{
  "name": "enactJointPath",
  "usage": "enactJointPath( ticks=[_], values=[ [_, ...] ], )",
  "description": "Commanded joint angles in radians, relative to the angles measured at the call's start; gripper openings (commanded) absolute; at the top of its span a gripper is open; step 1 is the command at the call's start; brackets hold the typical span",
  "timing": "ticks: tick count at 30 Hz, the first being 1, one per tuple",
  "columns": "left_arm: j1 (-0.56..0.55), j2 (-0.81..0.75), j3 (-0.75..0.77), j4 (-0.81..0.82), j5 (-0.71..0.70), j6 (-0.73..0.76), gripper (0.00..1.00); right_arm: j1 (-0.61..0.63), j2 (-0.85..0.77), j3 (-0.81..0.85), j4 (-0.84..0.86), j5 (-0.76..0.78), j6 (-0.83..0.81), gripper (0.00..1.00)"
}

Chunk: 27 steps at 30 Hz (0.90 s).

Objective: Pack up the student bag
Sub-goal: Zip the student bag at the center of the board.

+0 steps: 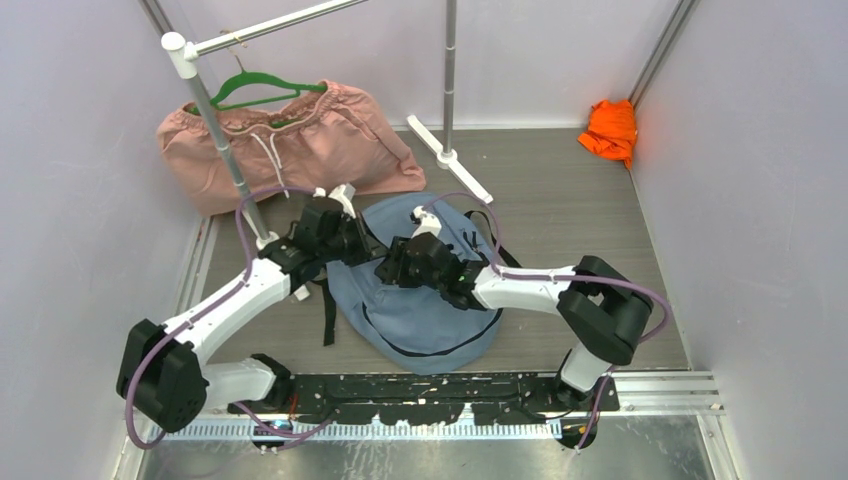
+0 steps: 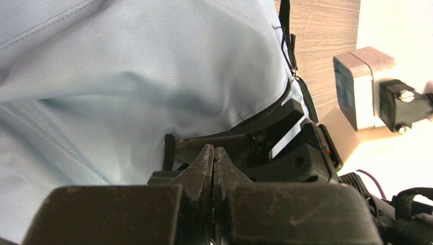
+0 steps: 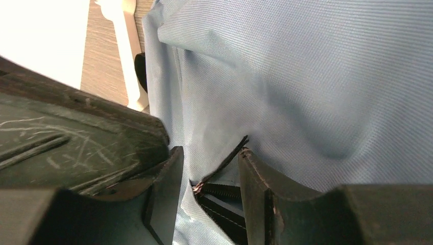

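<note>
Student bag [image 1: 430,320] flat on the table [image 1: 570,210], my left tool [image 2: 213,155] pressed shut beside its zipper [image 2: 273,104], my right tool [image 3: 209,163] partly open, fingers either side of the zipper.

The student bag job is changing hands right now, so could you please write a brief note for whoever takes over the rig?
Left hand: shut, tips at the zipper edge of the student bag; I cannot tell whether fabric is pinched.
Right hand: open, fingers astride the zipper, which gapes a little there.
Bag: lying flat on the table, between the two arms.
Done: both hands are at the zipper; nothing visibly packed.
Left: open the bag fully, then load it. No books or other items to pack are in view.
</note>
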Motion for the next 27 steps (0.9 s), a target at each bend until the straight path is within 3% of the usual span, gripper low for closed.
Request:
enactJointPath(
  ticks=[1, 3, 6, 10, 14, 16, 20, 24, 27],
  values=[
    [0.019, -0.071, 0.016, -0.068, 0.045, 0.017, 0.03, 0.003, 0.025, 0.093, -0.005, 0.064, 0.039, 0.50],
    [0.051, -0.101, 0.023, -0.126, 0.045, 0.021, 0.16, 0.002, 0.039, 0.118, -0.049, 0.071, 0.047, 0.47],
    [0.080, -0.128, 0.036, -0.235, 0.043, 0.033, 0.18, 0.004, 0.056, 0.160, -0.126, 0.088, 0.059, 0.35],
    [0.081, -0.157, 0.018, -0.325, 0.069, 0.029, 0.18, 0.004, 0.056, 0.178, -0.158, 0.100, 0.071, 0.02],
    [0.081, -0.217, -0.055, -0.309, 0.104, -0.018, 0.20, 0.004, 0.044, 0.185, -0.163, 0.108, 0.073, 0.01],
    [0.081, -0.240, -0.089, -0.289, 0.120, -0.031, 0.26, 0.004, 0.037, 0.189, -0.173, 0.106, 0.074, 0.01],
    [0.081, -0.251, -0.116, -0.306, 0.113, -0.035, 0.26, 0.004, 0.037, 0.236, -0.272, 0.109, 0.040, 0.02],
    [0.081, -0.262, -0.125, -0.311, 0.089, -0.041, 0.27, 0.003, 0.075, 0.311, -0.387, 0.093, 0.011, 0.45],
    [0.081, -0.264, -0.124, -0.319, 0.062, -0.042, 0.27, 0.010, 0.098, 0.325, -0.413, 0.081, 0.020, 0.49]
  ],
)
